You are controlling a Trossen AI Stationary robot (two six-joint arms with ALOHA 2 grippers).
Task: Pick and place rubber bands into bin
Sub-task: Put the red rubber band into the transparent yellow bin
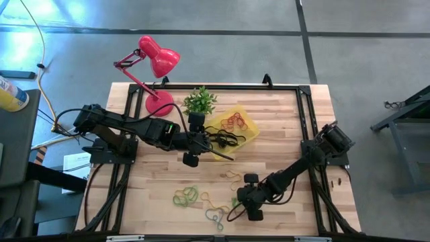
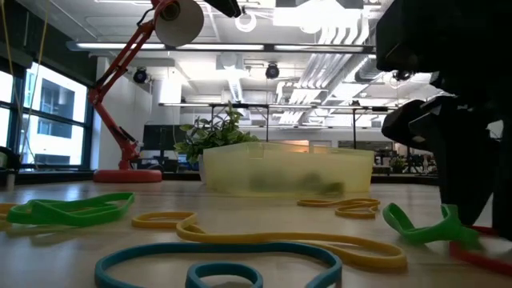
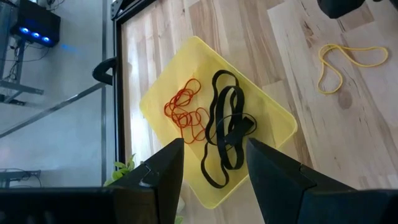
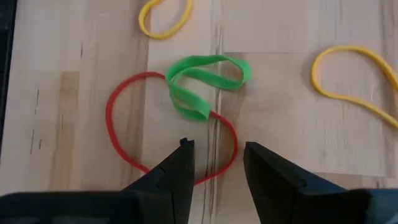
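The yellow bin [image 1: 250,129] [image 3: 273,118] [image 2: 288,168] sits at the table's far middle. Black rubber bands [image 3: 227,124] [image 1: 225,139] and thin orange-red ones [image 3: 186,112] lie inside it. My left gripper [image 3: 214,149] [image 1: 205,139] hovers open at the bin's left side and holds nothing. My right gripper [image 4: 217,149] [image 1: 240,196] is open near the table's near edge, just above a red loop [image 4: 118,137] with a green band [image 4: 205,81] lying across it. Its fingers stand either side of the red loop's near curve.
Loose bands lie on the near half of the table: green [image 1: 186,196] [image 2: 72,210], yellow [image 1: 232,176] [image 4: 354,74] [image 2: 288,240] and blue [image 1: 215,216] [image 2: 216,260]. A red desk lamp [image 1: 154,67] and a small green plant [image 1: 199,101] stand at the far edge, beside the bin.
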